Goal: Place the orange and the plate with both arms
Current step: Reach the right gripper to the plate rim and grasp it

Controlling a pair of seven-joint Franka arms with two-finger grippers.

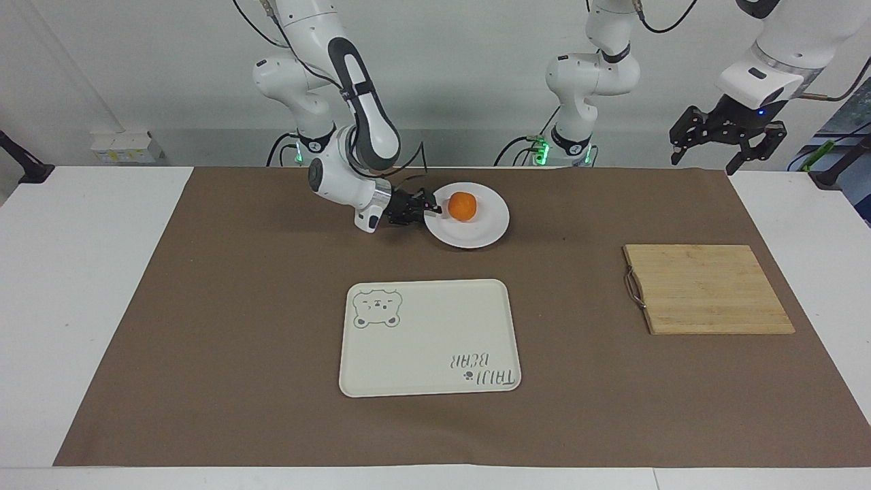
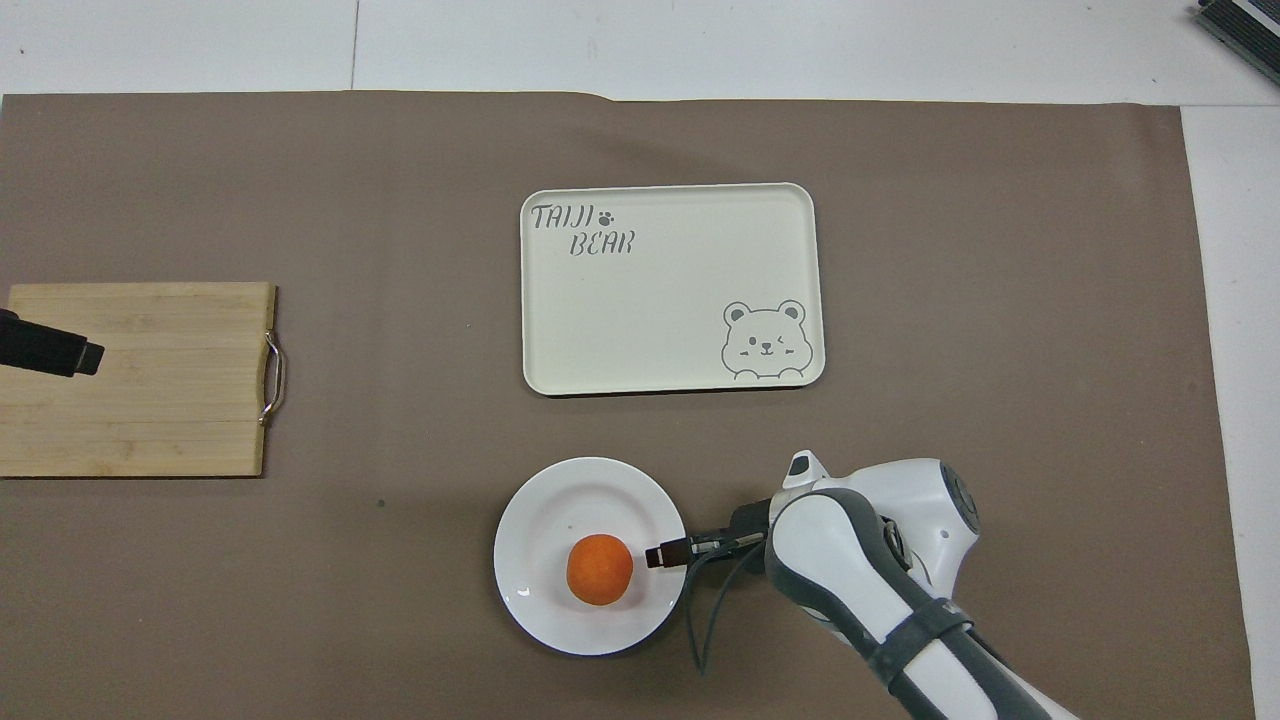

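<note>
The orange (image 1: 463, 206) (image 2: 599, 569) lies in the middle of the white plate (image 1: 476, 235) (image 2: 560, 500), which rests on the brown mat close to the robots. My right gripper (image 1: 430, 208) (image 2: 657, 554) is down at the plate's rim on the side toward the right arm's end, its tip reaching in over the rim and stopping short of the orange. My left gripper (image 1: 705, 163) (image 2: 88, 357) hangs open and empty high over the wooden cutting board, where the left arm waits.
A cream tray with a bear drawing (image 1: 429, 337) (image 2: 670, 290) lies mid-table, farther from the robots than the plate. A wooden cutting board with a metal handle (image 1: 708, 289) (image 2: 150, 400) sits toward the left arm's end. A brown mat (image 1: 238, 306) covers the table.
</note>
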